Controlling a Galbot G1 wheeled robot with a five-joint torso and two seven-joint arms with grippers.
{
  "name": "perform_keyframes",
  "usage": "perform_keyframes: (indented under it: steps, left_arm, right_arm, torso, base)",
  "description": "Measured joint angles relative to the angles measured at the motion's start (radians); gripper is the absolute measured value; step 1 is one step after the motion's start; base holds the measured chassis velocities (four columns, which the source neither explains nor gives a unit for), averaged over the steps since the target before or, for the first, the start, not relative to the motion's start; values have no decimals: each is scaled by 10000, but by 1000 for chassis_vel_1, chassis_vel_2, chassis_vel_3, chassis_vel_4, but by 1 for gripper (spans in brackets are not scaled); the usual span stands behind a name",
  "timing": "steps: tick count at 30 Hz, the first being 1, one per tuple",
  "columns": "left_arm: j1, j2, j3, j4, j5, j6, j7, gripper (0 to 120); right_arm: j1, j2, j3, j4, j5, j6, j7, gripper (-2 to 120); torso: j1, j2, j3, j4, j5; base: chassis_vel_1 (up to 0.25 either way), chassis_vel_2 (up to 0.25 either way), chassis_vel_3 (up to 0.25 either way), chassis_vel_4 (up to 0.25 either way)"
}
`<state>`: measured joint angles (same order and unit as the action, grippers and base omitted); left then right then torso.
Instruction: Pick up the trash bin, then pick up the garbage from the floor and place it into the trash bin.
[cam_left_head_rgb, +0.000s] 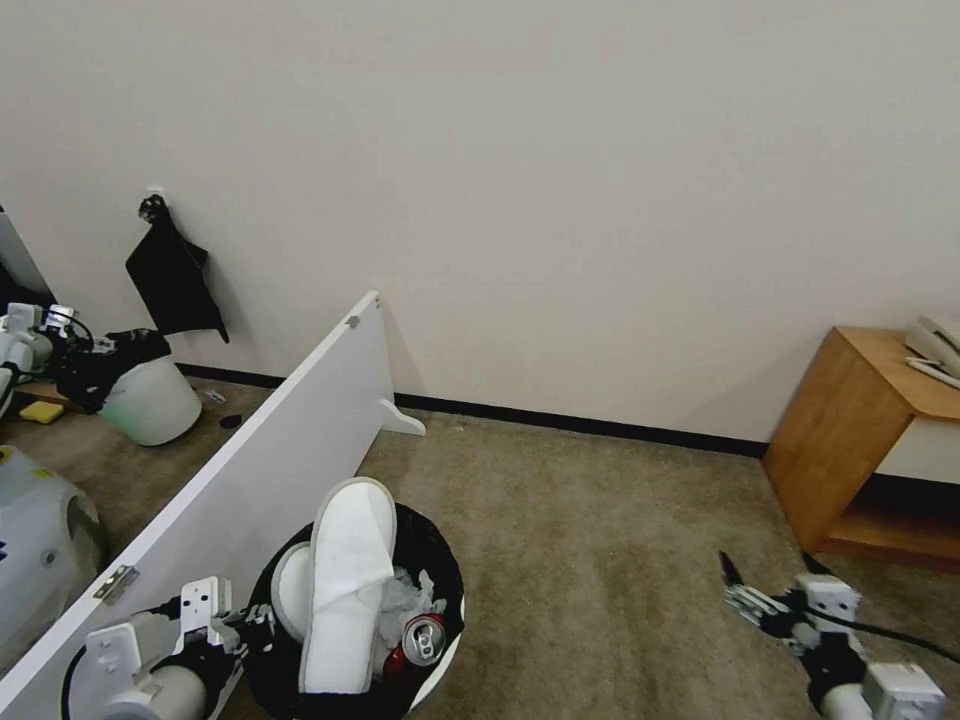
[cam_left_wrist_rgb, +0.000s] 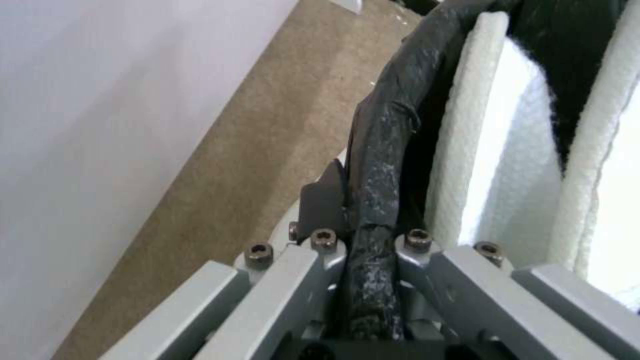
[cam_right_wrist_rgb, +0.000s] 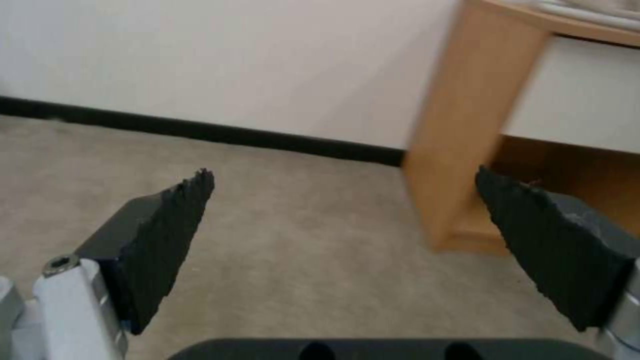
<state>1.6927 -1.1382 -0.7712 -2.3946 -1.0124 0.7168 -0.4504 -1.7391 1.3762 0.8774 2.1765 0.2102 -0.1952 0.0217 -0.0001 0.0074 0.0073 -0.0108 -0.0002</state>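
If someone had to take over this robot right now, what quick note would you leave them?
Left hand: shut on the bag-lined rim of the trash bin, holding it at the robot's lower left.
Right hand: open, holding nothing, low on the robot's right over the carpet.
In the bin: two white slippers, tissues, a red can.
Done: bin picked up, those items in.
Left: no litter on the carpet in sight here; check elsewhere.

Carpeted hotel-like room (wooden side table (cam_left_head_rgb: 850, 440) with telephone (cam_left_head_rgb: 935, 350), slippers (cam_left_head_rgb: 345, 590))

A plain cream wall (cam_left_head_rgb: 560, 180) with black baseboard (cam_left_head_rgb: 580, 425) meets beige carpet (cam_left_head_rgb: 590, 560), a wooden side table (cam_left_head_rgb: 850, 440) at right, a white panel (cam_left_head_rgb: 270, 470) leaning lower left.
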Motion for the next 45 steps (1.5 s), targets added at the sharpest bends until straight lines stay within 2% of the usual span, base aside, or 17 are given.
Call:
perform_keyframes:
  steps: [7,15,45]
  left_arm:
    - [-58,48,-107,65,-61,-39,55,2]
    - [-70,63,-41,114,-69,-49,73,2]
    - [-158,40,37,183,-29,-58,58,2]
  right_arm:
    - [-50,545,272,53,-171,99,34,100]
    - [23,704,344,74,-229,184,70,100]
    - [-58,651,-190,-125,-368,138,84,100]
  torso:
    - [0,0,0,-1,1]
    - [0,0,1,-2,1]
    - [0,0,1,-5,1]
  base:
    - [-61,-54,-63,-66]
    - [-97,-86,-98,-102]
    - [-121,-123,-116,-125]
